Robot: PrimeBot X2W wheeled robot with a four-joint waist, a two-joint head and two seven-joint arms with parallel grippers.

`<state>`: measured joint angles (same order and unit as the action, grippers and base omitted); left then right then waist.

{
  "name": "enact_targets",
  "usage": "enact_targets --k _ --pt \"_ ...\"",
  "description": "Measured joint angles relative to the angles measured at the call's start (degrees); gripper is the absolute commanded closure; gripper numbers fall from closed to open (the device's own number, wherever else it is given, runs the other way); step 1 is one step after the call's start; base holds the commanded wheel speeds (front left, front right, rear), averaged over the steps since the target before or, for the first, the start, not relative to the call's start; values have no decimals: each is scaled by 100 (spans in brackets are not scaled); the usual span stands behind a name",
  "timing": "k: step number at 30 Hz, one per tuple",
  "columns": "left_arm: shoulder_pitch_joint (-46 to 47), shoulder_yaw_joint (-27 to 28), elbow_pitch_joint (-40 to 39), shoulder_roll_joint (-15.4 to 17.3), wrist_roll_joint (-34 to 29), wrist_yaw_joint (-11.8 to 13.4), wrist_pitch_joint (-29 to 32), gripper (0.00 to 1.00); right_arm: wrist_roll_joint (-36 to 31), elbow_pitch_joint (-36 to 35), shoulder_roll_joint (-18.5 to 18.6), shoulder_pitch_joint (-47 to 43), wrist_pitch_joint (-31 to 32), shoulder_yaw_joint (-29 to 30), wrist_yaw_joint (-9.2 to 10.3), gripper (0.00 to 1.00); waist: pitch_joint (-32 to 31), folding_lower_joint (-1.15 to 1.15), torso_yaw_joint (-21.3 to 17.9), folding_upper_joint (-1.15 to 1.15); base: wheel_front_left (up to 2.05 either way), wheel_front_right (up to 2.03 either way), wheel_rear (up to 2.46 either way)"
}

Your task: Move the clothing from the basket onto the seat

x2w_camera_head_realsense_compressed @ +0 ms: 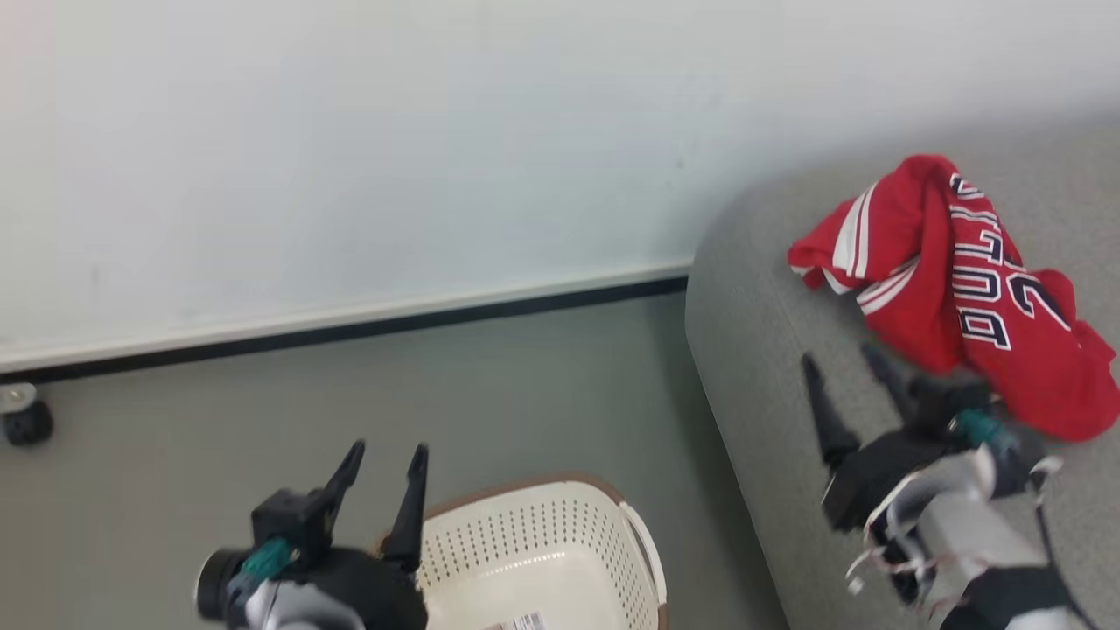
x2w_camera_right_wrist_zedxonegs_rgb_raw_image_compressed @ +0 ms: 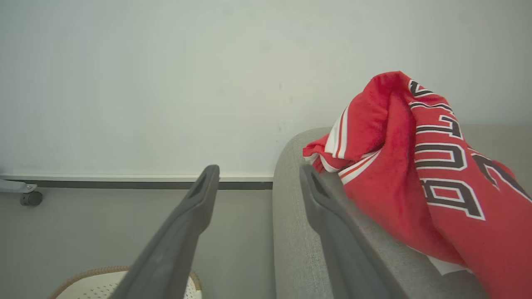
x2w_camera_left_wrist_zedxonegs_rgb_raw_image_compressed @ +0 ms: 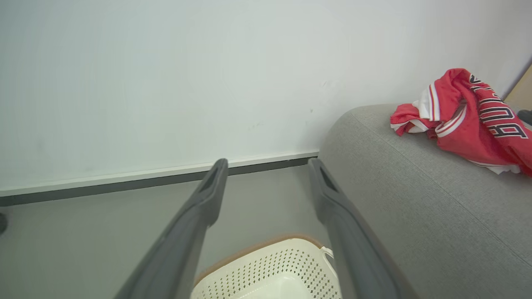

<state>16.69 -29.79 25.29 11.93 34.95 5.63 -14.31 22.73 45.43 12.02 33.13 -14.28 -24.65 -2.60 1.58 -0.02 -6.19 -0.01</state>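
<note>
The red clothing (x2w_camera_head_realsense_compressed: pixel 962 289) with white stripes and dark lettering lies crumpled on the grey seat (x2w_camera_head_realsense_compressed: pixel 761 350); it also appears as a red heap (x2w_camera_left_wrist_zedxonegs_rgb_raw_image_compressed: pixel 465 112) and close up (x2w_camera_right_wrist_zedxonegs_rgb_raw_image_compressed: pixel 407 174). My right gripper (x2w_camera_head_realsense_compressed: pixel 844 363) hovers open over the seat, just left of the clothing, nothing between its fingers. The cream basket (x2w_camera_head_realsense_compressed: pixel 542 560) stands on the floor at the bottom centre, and the part of its inside that shows is bare. My left gripper (x2w_camera_head_realsense_compressed: pixel 385 459) is open above the basket's left rim, holding nothing. The basket rim (x2w_camera_left_wrist_zedxonegs_rgb_raw_image_compressed: pixel 270 265) shows between the left fingers (x2w_camera_left_wrist_zedxonegs_rgb_raw_image_compressed: pixel 208 199).
A pale wall with a dark baseboard (x2w_camera_head_realsense_compressed: pixel 350 328) runs behind the grey floor (x2w_camera_head_realsense_compressed: pixel 219 420). A small caster wheel (x2w_camera_head_realsense_compressed: pixel 26 420) sits at the far left by the wall. The seat's rounded end (x2w_camera_left_wrist_zedxonegs_rgb_raw_image_compressed: pixel 374 166) stands right beside the basket.
</note>
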Motion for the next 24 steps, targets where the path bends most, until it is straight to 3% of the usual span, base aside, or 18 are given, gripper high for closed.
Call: enact_targets --k 13,24 --pt "-1327 855 -850 346 -36 144 0 0 -215 -1976 -113 -1792 -1 82 722 0 -631 1 347 0 0 0 0" --pt "-2246 1478 -1503 417 -316 149 0 0 -293 -3116 -24 -2941 -1 489 917 0 -754 1 499 0 0 0 0"
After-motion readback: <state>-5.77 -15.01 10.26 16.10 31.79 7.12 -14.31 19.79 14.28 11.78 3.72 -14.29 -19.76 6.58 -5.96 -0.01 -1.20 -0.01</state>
